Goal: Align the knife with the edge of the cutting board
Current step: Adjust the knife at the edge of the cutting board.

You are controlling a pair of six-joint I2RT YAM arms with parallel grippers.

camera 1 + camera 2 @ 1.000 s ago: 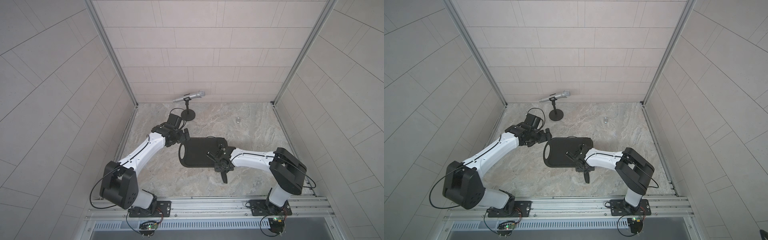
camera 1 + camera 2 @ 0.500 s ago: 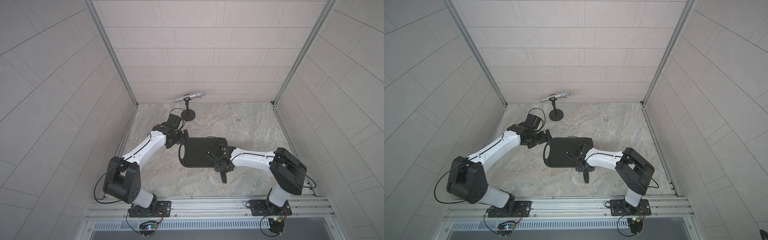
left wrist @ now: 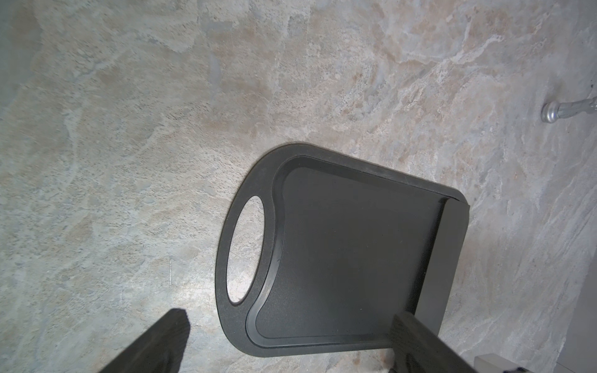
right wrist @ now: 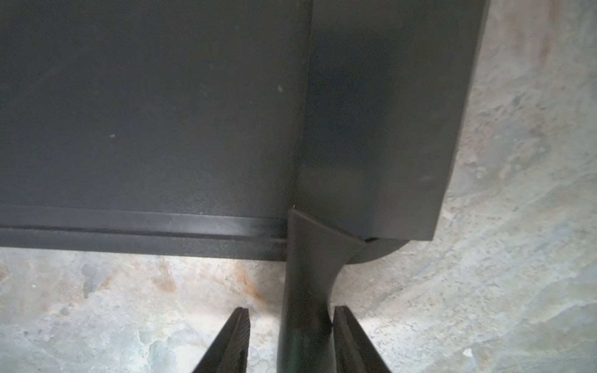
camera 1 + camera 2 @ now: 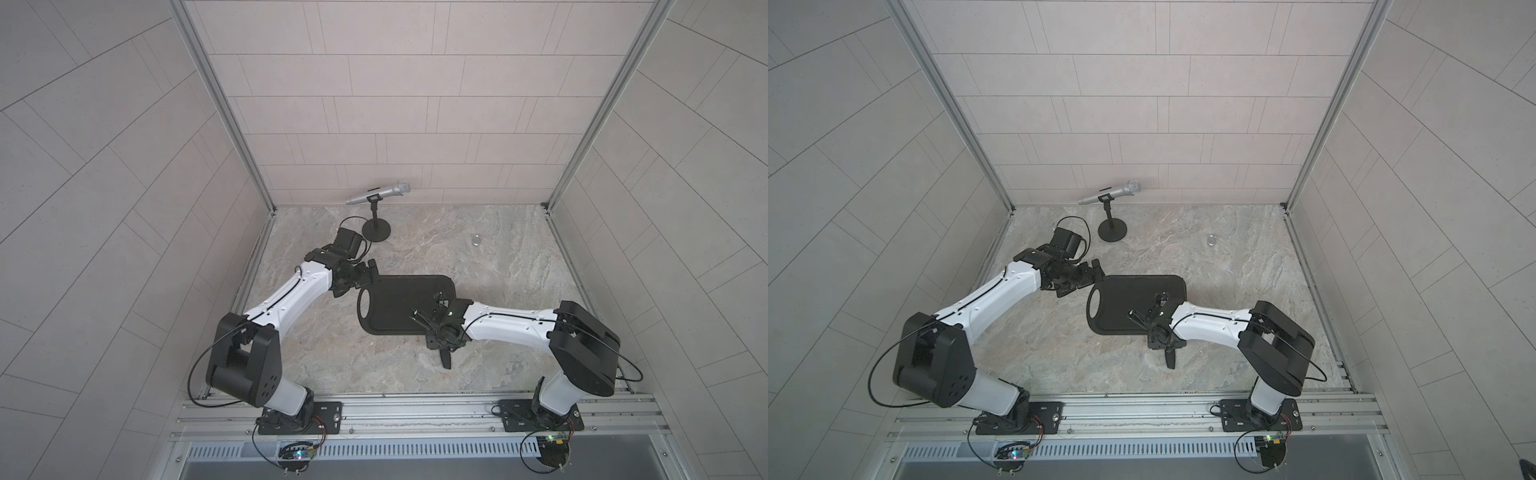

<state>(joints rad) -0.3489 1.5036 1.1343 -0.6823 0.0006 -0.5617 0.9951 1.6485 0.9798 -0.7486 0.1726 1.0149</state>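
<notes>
the knife (image 4: 371, 129) lies along the cutting board (image 4: 145, 113) end opposite its hole, handle pointing off the board between our right gripper (image 4: 292, 310) jaws, half open, not clamping it. our left gripper (image 3: 289, 316), wide open and empty, is farther.

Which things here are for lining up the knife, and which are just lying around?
For the job:
- knife, its blade lying along one end of the board
- cutting board

Just lying about:
- microphone on its stand
- small shiny round thing, too small to tell what it is
</notes>
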